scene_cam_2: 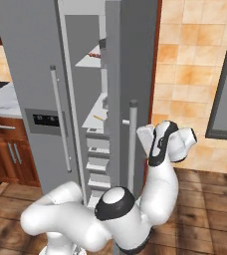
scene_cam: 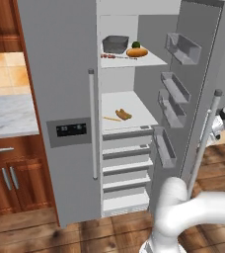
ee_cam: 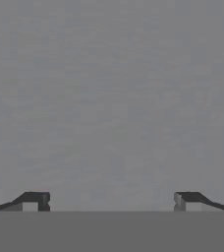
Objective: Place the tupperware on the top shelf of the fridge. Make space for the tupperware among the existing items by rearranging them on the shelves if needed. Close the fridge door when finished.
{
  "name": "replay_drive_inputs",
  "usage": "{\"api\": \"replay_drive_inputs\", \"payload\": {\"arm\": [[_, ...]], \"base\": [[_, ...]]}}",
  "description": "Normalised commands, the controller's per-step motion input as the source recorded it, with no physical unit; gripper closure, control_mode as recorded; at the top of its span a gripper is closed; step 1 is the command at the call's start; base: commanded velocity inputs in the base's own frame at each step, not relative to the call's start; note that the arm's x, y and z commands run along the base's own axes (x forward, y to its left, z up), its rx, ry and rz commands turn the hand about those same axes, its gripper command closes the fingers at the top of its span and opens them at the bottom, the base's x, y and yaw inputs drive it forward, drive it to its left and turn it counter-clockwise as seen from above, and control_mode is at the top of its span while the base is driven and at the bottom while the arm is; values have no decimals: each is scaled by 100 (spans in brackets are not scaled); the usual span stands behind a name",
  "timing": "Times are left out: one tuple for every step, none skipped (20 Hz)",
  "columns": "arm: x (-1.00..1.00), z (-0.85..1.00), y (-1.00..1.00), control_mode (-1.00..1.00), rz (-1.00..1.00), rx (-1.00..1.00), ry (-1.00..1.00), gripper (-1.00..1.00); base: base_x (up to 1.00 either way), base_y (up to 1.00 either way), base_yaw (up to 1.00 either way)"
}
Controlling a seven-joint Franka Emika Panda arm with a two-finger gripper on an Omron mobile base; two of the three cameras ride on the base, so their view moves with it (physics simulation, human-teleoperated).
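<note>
The grey tupperware (scene_cam: 115, 44) rests at the back left of the white top shelf (scene_cam: 154, 60) inside the fridge (scene_cam: 60, 89). Beside it lie a green fruit (scene_cam: 135, 45), an orange oblong food (scene_cam: 137, 52) and a skewer (scene_cam: 117, 57). On the shelf below are brown sausages (scene_cam: 123, 114) and a tan stick (scene_cam: 111, 118). The fridge door (scene_cam: 198, 59) stands wide open, rack bins facing in. My gripper (scene_cam_2: 140, 135) is on the door's outer side, near its bar handle (scene_cam_2: 132, 144). In the hand view the gripper (ee_cam: 111, 202) is open, with plain grey door surface close ahead.
Grey slatted drawer fronts (scene_cam: 127, 168) fill the fridge's lower half. The left door carries a dark display panel (scene_cam: 71, 130). A marble counter (scene_cam: 8, 116) over wooden cabinets (scene_cam: 11, 180) stands to the left. A tiled wall (scene_cam_2: 185, 74) and a dark window frame (scene_cam_2: 225, 74) lie to the right.
</note>
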Motion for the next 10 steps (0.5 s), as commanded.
{"api": "replay_drive_inputs", "payload": {"arm": [[0, -14, 100, -100, 11, -7, -8, -100], [0, -6, 100, -100, 7, -6, -10, -100], [0, 0, 100, -100, 2, -5, -17, -100], [8, 0, 100, -100, 0, -4, -18, -100], [18, 0, 100, -100, 0, -1, -19, -100], [26, 0, 99, -100, 0, 0, -18, -100], [34, 1, 86, -100, 0, 0, -17, -100], [41, 5, 74, -100, 0, 0, -16, -100], [49, 11, 61, -100, -7, 0, -16, -100], [49, 16, 59, -100, -11, 0, -19, -100]], "base": [[0, 0, 0], [0, 0, 0], [0, 0, 0], [0, 0, 0], [0, 0, 0], [0, 0, 0], [0, 0, 0], [0, 0, 0], [0, 0, 0], [0, 0, 0]]}}
